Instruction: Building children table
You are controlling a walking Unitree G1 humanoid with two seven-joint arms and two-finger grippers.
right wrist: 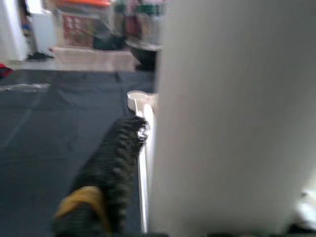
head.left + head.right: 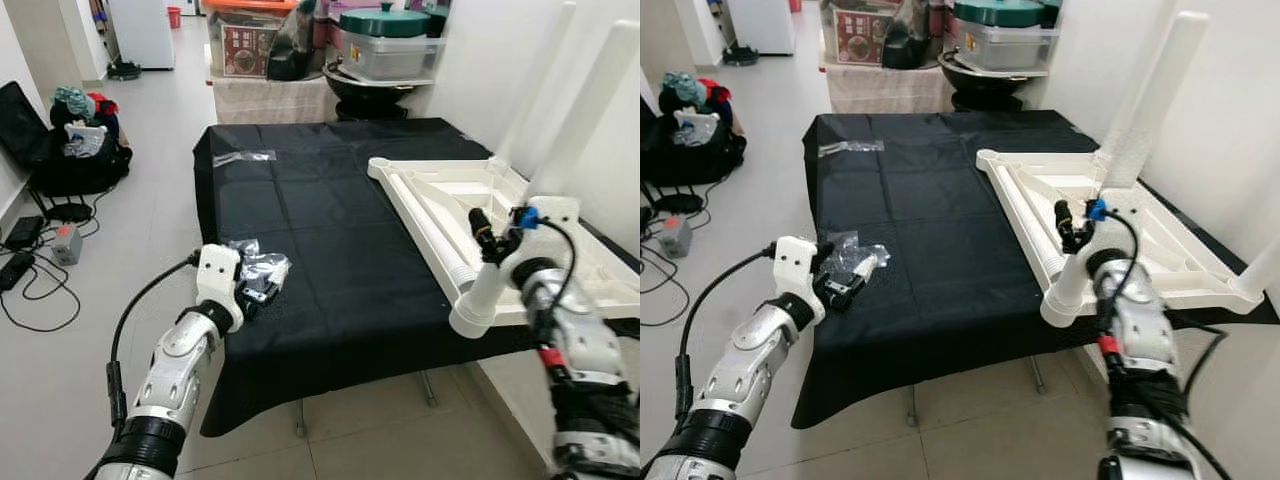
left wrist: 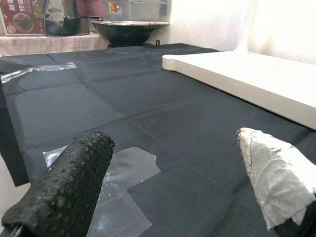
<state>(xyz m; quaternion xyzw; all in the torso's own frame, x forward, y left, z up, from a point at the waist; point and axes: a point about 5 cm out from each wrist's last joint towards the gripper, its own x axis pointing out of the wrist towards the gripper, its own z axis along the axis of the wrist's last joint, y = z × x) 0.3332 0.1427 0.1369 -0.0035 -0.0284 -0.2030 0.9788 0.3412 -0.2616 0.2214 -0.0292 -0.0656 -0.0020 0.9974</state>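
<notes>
Right now my right gripper (image 2: pixel 1072 232) holds a white table leg (image 2: pixel 1068 285) at the near corner of the upturned tabletop (image 2: pixel 1160 250) on the right, so I should keep it upright while seating it, my left gripper (image 2: pixel 250 290) wide by the plastic bag (image 2: pixel 262 266).

The cloth (image 2: pixel 320 240) is black. The tabletop (image 2: pixel 520 225) and its legs (image 2: pixel 590 100) are white. The bag (image 2: pixel 262 268) is clear. The floor (image 2: pixel 150 200) is grey.
</notes>
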